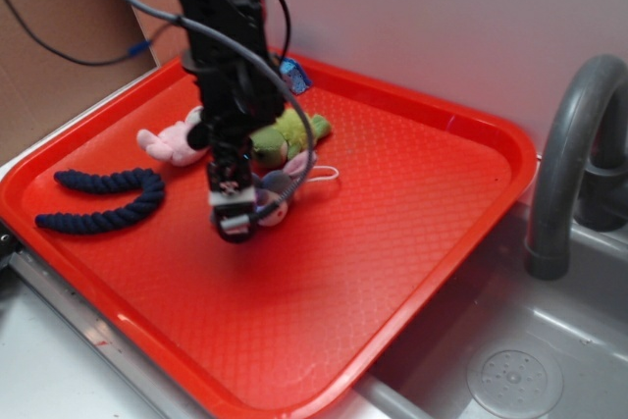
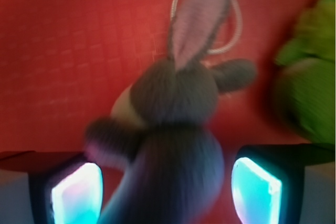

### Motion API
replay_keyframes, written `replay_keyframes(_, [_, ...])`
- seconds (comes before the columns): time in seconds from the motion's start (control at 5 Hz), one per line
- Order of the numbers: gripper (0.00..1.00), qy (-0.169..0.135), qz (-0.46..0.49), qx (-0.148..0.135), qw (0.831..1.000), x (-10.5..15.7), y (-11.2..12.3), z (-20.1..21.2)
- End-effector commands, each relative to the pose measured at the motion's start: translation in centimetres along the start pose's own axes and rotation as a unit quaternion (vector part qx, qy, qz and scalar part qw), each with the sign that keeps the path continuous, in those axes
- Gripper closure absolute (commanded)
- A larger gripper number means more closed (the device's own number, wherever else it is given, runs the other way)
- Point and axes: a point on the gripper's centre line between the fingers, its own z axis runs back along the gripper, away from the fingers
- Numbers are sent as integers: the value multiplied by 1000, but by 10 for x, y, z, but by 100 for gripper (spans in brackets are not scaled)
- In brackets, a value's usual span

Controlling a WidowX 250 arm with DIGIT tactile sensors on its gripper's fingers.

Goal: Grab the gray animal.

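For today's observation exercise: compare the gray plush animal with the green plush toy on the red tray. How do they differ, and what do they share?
1. The gray animal is dark gray with a pink-lined ear; the green toy is bright green.
2. The gray animal sits between the open pincer's fingers; the green toy lies off to the side, outside them.
3. A thin white loop string shows at the gray animal; none is visible on the green toy.

Both are soft plush toys resting on the red tray.

3 plush toys (image 1: 175,141) (image 1: 289,136) (image 1: 275,193), 1 blue rope (image 1: 103,200), 1 red tray (image 1: 412,242).

Fuzzy gray plush animal (image 2: 176,129), glossy red plastic tray (image 1: 412,242) with fine waffle texture, navy braided rope (image 1: 103,201)
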Motion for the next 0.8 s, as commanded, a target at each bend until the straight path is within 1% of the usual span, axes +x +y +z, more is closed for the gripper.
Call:
replay_keyframes(0.0, [100,-21,3,20,1000,6,-7,8])
replay_keyframes(0.2, [100,-28,33,35,998,-9,1,34])
replay_keyframes(0.4, [100,-42,130,37,990,-42,15,81])
replay_keyframes(0.6, [100,-82,210,10,974,-76,22,126])
